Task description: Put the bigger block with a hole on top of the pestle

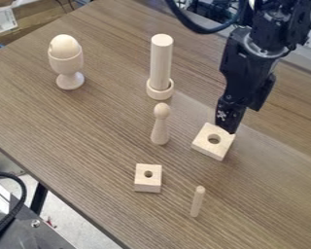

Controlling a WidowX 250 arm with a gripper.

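The black gripper (229,121) hangs down at the right of the centre, its tip at the upper right corner of the bigger block; I cannot tell whether it touches the wood. That bigger block (205,148), square and pale with a round hole in its top, lies on the table. To its left the pestle (160,129) stands upright, a slim wooden piece with a rounded head and wider foot. Nothing sits on the pestle's head.
A smaller holed block (147,183) and a thin upright peg (197,202) are nearer the front. Behind the pestle, a tall cylinder (161,61) stands in a round base. An egg cup (68,65) holding a wooden egg is at the upper left of the brown table (74,141).
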